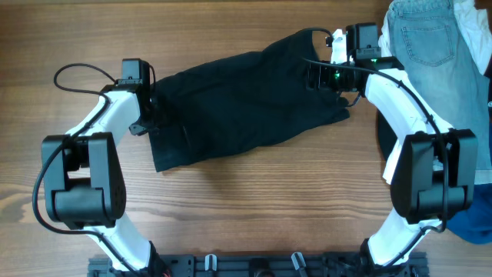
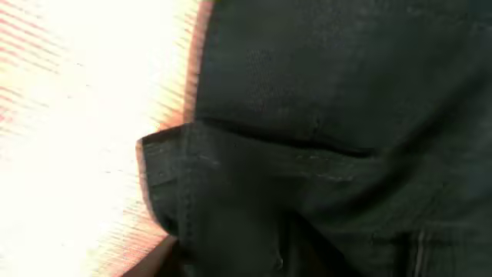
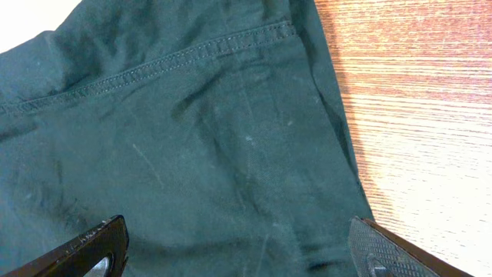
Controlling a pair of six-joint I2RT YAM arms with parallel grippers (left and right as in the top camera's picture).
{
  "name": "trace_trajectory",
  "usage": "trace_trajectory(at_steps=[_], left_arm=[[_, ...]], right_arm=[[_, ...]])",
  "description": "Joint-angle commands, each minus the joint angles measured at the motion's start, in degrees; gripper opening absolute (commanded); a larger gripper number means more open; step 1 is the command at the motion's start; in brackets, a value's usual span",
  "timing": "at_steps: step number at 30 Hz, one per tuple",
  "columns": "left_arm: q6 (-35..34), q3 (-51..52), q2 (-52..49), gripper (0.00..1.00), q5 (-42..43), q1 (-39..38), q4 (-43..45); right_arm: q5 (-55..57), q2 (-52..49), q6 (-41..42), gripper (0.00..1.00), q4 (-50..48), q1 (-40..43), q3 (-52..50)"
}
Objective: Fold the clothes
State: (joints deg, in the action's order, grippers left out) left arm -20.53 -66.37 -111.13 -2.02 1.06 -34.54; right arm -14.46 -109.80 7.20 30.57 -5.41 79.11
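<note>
- black garment [image 1: 238, 108] lies spread across the far half of the table [image 1: 231, 200]. It slants from the left side up toward the far-right corner and is rumpled, not folded yet
- right gripper [image 1: 327, 77] sits at the garment's far-right end. In the wrist cam its jaws are wide apart, with dark cloth and a stitched seam filling the gap and bare wood off to one side
- left gripper [image 1: 144, 115] is at the garment's left edge (right on the hem, by the look of it). Its wrist cam is so close that it's all black fabric plus a blown-out strip of table, so I can't tell if the jaws are apart or pinching
- jeans [image 1: 430, 46] are heaped in the far-right corner, with a white cloth [image 1: 473, 23] beside them at the right edge
- something blue [image 1: 473, 219] sits at the near-right edge, partly cut off
</note>
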Motion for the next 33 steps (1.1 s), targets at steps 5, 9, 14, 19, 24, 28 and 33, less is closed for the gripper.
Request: trace_trajectory(at_steps=[5, 9, 14, 19, 24, 28, 33], left_arm=[[-2.93, 5.57, -11.43, 0.04, 4.74, 0.24, -1.11], [-2.89, 4.17, -3.52, 0.04, 4.74, 3.89, -6.75], [-2.47, 4.09, 11.3, 0.04, 4.76, 9.99, -11.91], [-1.95, 3.98, 25.73, 0.04, 4.76, 11.69, -14.43], [0.9, -1.88, 31.41, 0.04, 5.16, 11.69, -21.44], [3.82, -6.32, 31.08, 0.04, 5.42, 11.58, -24.28], [3.8, -7.06, 29.2, 0.04, 11.3, 10.91, -18.93]], right_arm=[[0.9, 1.18, -1.05, 0.91, 2.58, 0.44, 0.17], [-2.32, 1.18, -1.07, 0.84, 4.94, -0.24, 0.17], [-4.07, 1.18, -1.01, 0.8, 8.41, -3.21, 0.17], [-4.76, 1.18, 0.46, 0.81, 6.69, -3.76, 0.17], [-5.01, 1.16, 0.48, 0.73, 4.42, -3.8, 0.15], [-5.11, 1.16, 0.46, 0.57, 3.26, -5.68, 0.11], [-5.09, -0.09, 1.14, 0.1, -2.23, -11.21, 0.11]])
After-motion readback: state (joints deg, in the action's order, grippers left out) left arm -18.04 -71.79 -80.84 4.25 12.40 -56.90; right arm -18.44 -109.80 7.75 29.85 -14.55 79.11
